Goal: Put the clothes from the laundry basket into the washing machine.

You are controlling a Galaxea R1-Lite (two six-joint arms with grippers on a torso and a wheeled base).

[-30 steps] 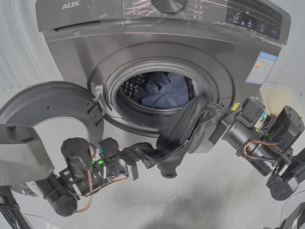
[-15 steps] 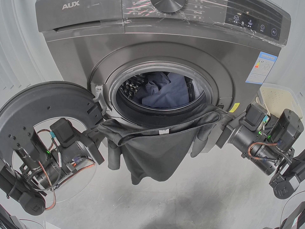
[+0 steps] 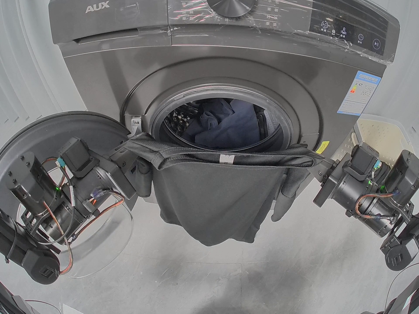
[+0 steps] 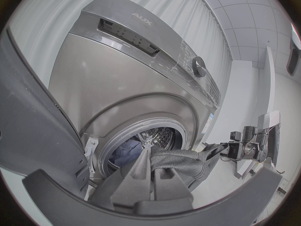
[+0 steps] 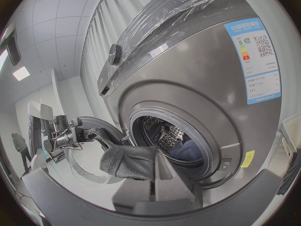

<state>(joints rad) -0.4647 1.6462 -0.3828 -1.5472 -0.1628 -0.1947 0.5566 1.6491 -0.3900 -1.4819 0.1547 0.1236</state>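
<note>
Dark garment (image 3: 218, 192), stretched between left pincer (image 3: 129, 152) and right pincer (image 3: 321, 164) — each clamped on one end of its upper hem — is hung just before the open washing machine (image 3: 109, 70), its body drooping below both pincers. The spread is judged to prevent bunching, so the cloth can be fed inward to the blue clothes (image 3: 227, 127) lying beyond.

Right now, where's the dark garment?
In the head view, the dark garment hangs stretched between the left tool and right tool, below the washing machine opening.
</note>
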